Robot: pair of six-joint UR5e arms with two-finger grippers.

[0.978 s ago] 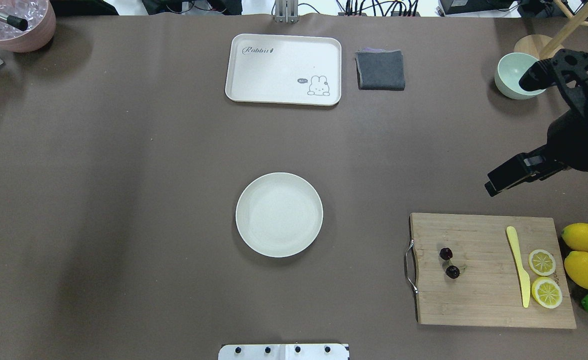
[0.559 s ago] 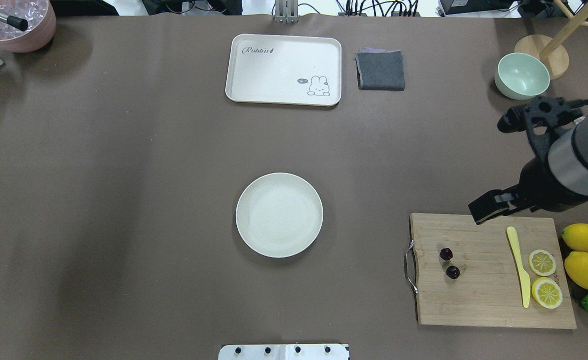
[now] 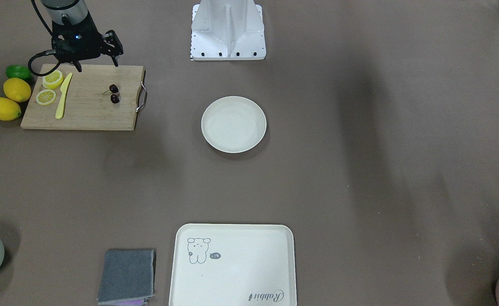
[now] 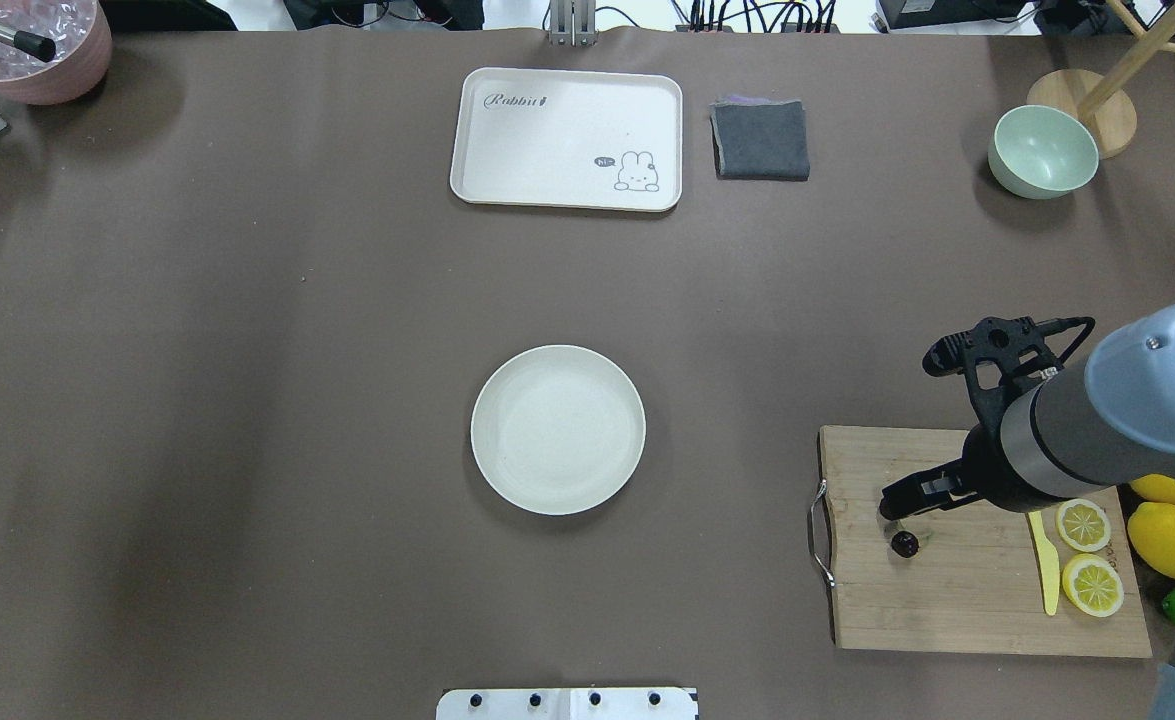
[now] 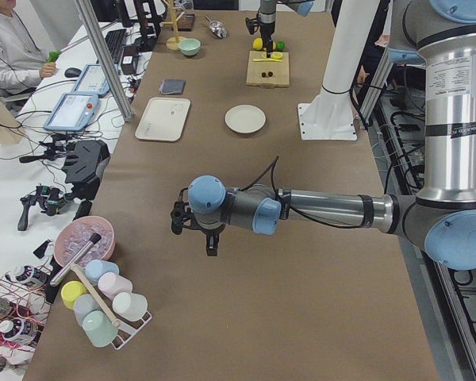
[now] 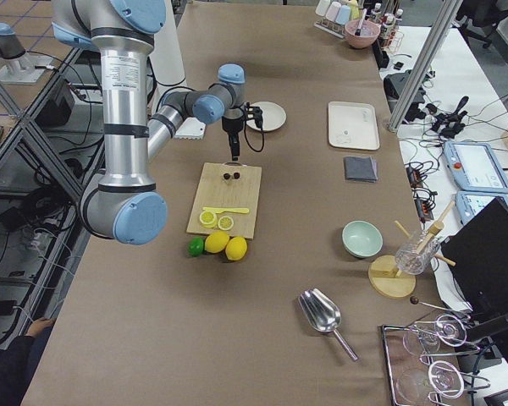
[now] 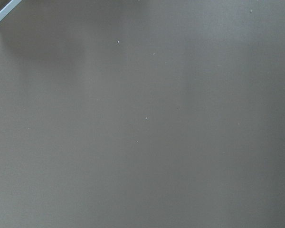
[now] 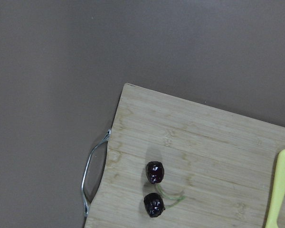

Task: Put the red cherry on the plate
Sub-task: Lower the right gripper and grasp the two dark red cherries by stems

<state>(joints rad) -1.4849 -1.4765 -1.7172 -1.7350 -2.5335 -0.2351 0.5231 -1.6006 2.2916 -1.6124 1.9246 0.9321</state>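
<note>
The red cherry (image 8: 155, 172) is a dark glossy pair on green stems, lying near the handle end of a wooden cutting board (image 4: 957, 590). In the overhead view one cherry (image 4: 905, 544) shows and a black part of the right arm covers the other. My right gripper (image 3: 97, 63) hangs high over the board's handle end, open and holding nothing. The plate (image 4: 558, 430), round and off-white, sits bare mid-table, well left of the board. My left gripper (image 5: 194, 230) hovers over bare table far from both; I cannot tell whether it is open or shut.
A yellow knife (image 4: 1045, 565), two lemon slices (image 4: 1084, 525), whole lemons (image 4: 1172, 540) and a lime lie at the board's right end. At the far edge sit a cream tray (image 4: 567, 138), a grey cloth (image 4: 761, 140) and a green bowl (image 4: 1043, 150).
The right arm has swung from beside the green bowl toward the robot and now hangs over the cutting board. Cherries and plate have not moved.
</note>
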